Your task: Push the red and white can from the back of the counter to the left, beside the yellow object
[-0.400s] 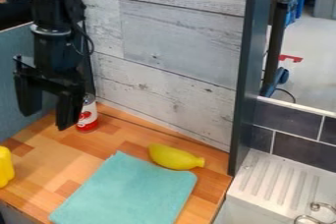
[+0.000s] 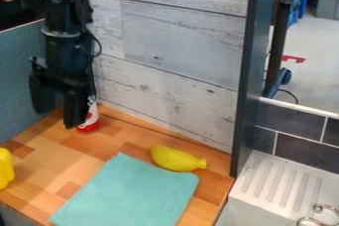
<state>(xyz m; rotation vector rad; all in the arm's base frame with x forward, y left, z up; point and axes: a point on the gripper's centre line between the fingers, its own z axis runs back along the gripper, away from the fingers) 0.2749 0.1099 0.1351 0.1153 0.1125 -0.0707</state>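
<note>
The pincer hangs over the far left of the desk, its two fingers spread with nothing visible between them. Nearest it is the red-and-white can, by the far wall and partly hidden by one finger; the gap between them is hard to judge. This looks like a positioning step, before any grasp. Closing on the can would call for lining up the open fingers around its sides, clear of the wall.
</note>
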